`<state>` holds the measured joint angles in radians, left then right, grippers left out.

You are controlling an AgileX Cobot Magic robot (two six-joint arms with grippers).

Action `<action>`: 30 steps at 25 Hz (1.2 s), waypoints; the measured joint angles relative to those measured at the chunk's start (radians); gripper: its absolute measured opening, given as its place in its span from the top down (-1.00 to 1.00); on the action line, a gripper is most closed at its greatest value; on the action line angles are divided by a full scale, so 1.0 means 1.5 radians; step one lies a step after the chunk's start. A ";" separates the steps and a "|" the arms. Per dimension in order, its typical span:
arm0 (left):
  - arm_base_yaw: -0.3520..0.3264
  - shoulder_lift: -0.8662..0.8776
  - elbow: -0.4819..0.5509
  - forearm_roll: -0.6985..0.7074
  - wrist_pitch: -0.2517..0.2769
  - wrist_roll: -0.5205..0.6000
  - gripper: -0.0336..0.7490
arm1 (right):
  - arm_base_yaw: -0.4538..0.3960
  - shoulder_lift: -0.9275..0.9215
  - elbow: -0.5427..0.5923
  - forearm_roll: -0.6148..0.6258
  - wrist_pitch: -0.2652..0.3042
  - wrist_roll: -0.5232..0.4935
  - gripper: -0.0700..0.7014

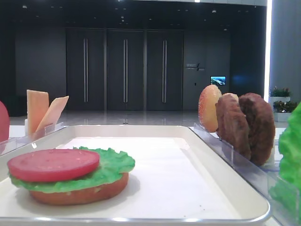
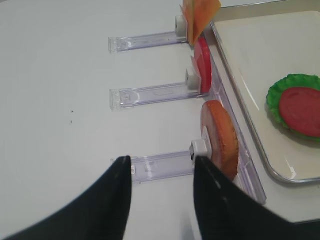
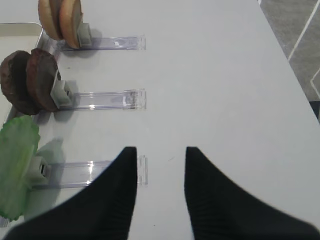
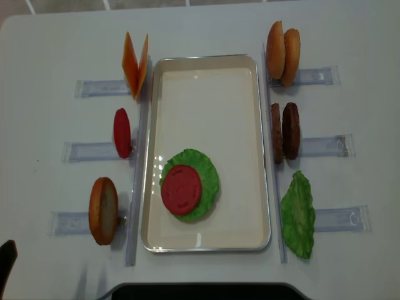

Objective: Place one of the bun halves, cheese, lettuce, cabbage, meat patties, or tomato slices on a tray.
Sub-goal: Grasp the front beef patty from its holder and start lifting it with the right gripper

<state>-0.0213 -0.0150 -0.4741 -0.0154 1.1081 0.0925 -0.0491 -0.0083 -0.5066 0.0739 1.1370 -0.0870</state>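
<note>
Tray point(image 4: 206, 240): one stack, tomato slice point(image 4: 181, 189) on lettuce point(image 4: 209, 181) on a bun half point(image 1: 80, 194), the bun visible only in the low view. Racks: two cheese point(image 4: 135, 64), two meat patties point(image 4: 284, 131), three buns. Both pincers, left point(image 2: 162, 175) and right point(image 3: 160, 167), parted, empty, over worktop point(image 4: 50, 44).

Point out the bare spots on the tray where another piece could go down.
The tray is bare across its far half, from the lettuce up to the rim between the cheese and the bun halves. A thin strip runs either side of the stack. The near end is crowded by the tomato slice stack.
</note>
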 joint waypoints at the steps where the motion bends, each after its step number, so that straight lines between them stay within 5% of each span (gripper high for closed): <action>1: 0.000 0.000 0.000 0.000 0.000 0.000 0.10 | 0.000 0.000 0.000 0.000 0.000 0.000 0.22; 15: 0.000 0.000 0.000 0.000 0.000 0.000 0.10 | 0.000 0.014 -0.030 0.011 0.002 0.000 0.20; 30: 0.000 0.000 0.000 0.000 0.000 0.000 0.10 | 0.000 0.650 -0.324 0.026 0.045 0.001 0.19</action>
<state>-0.0213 -0.0150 -0.4741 -0.0154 1.1081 0.0925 -0.0491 0.9674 -0.9924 0.1136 1.2051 -0.0861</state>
